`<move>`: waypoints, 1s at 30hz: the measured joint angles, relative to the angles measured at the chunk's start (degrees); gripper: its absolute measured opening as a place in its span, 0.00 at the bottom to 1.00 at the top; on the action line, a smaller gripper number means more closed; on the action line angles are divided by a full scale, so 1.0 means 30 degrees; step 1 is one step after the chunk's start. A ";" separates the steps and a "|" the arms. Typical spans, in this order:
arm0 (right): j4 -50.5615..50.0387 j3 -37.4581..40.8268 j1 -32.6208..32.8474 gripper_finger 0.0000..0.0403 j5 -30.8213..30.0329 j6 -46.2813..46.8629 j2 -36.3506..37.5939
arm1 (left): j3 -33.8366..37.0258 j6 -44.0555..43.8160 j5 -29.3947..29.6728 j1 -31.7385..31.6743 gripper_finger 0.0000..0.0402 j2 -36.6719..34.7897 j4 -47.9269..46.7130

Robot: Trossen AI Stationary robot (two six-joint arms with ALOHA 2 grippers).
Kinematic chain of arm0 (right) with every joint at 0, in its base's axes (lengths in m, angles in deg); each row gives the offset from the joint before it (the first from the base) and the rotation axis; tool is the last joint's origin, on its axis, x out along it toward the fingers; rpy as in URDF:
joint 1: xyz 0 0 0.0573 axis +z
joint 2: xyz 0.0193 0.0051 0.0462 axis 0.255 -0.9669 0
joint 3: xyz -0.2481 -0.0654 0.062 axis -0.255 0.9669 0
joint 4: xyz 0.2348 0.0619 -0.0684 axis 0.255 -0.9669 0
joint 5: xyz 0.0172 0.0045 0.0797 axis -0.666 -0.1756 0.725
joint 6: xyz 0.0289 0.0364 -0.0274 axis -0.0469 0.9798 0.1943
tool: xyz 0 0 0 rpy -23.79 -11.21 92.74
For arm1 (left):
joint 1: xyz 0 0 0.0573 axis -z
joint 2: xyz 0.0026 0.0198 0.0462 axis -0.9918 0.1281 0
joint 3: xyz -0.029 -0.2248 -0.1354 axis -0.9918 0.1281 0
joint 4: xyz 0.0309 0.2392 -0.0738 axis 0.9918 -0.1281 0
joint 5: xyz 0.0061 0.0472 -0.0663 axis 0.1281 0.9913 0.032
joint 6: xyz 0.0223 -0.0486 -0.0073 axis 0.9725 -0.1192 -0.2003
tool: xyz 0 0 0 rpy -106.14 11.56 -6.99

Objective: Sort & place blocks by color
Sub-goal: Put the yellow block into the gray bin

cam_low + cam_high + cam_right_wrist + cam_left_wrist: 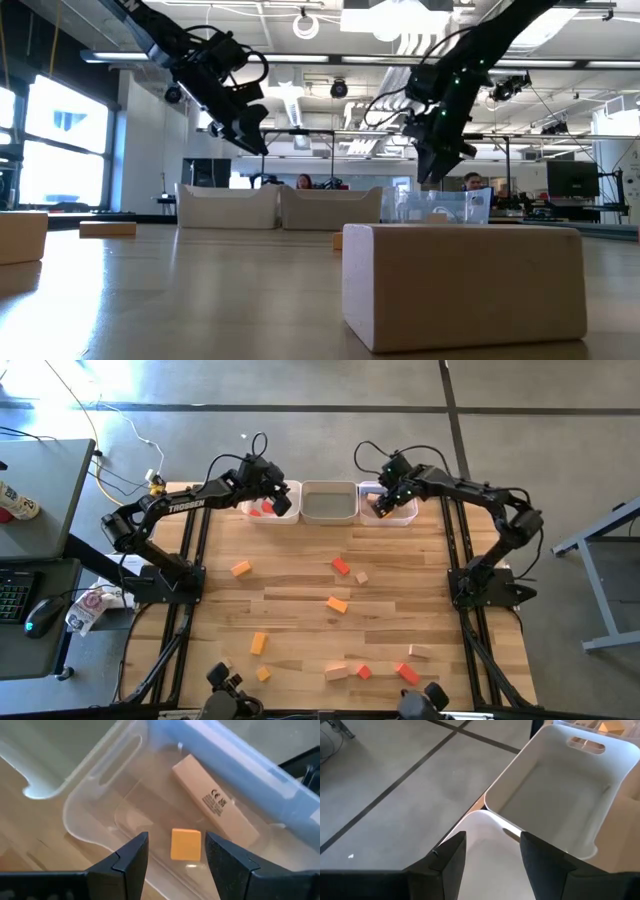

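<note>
My left gripper (pixel 285 503) (pixel 492 840) hangs open above the white left bin (pixel 262 498), nothing between its fingers; red blocks (pixel 262 510) lie in that bin. My right gripper (pixel 382 508) (pixel 176 836) hangs open above the clear right bin (pixel 400 515). On that bin's floor lie an orange block (pixel 186 845) and a pale wooden bar (pixel 215 807), both apart from the fingers. Several red, orange and pale blocks lie flat on the table, among them an orange one (pixel 241 568) and a red one (pixel 341 566).
The empty middle bin (pixel 330 502) (pixel 555 785) stands between the other two at the table's far edge. More blocks lie near the front edge (pixel 364 672); a large pale block (pixel 465 280) fills the low view's foreground. A desk with a keyboard and mouse (pixel 40 610) stands left of the table.
</note>
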 joint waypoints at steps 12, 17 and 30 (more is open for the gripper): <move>-0.0348 0.0000 0.0117 0.45 -0.0398 -0.0141 -0.1523 | 0.0000 0.0007 0.0000 0.0000 0.43 0.0000 -0.0017; -0.0324 0.0000 0.0117 0.45 -0.0901 -0.0147 -0.2355 | 0.0000 0.0007 0.0000 0.0000 0.43 0.0000 -0.0015; -0.0245 0.0000 0.0117 0.45 -0.1325 -0.0148 -0.3467 | 0.0000 0.0000 0.0000 0.0000 0.43 0.0000 -0.0022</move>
